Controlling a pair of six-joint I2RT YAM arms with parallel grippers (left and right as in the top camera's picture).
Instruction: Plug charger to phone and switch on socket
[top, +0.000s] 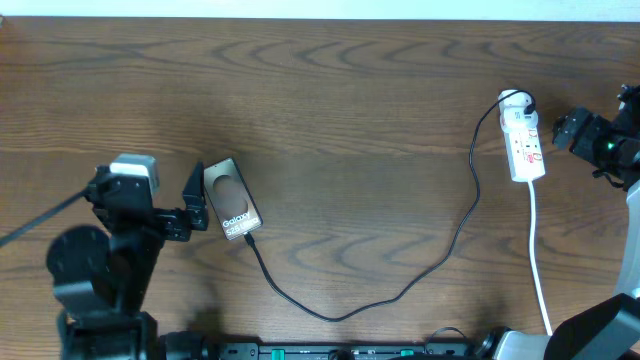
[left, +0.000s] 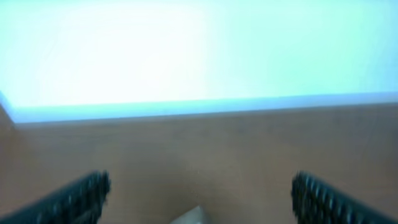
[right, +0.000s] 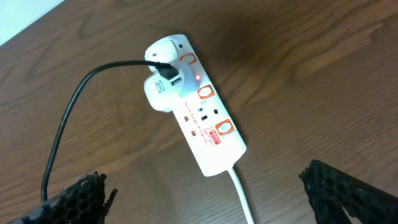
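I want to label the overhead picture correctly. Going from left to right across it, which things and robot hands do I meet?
left hand → phone → charger cable → socket → right hand

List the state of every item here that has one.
phone: lying flat, lettering up, cable tip at its bottom edge.
charger: adapter in the socket, other end apparently in the phone.
socket: small red light lit beside the adapter.
left hand: open, empty.
right hand: open, empty.
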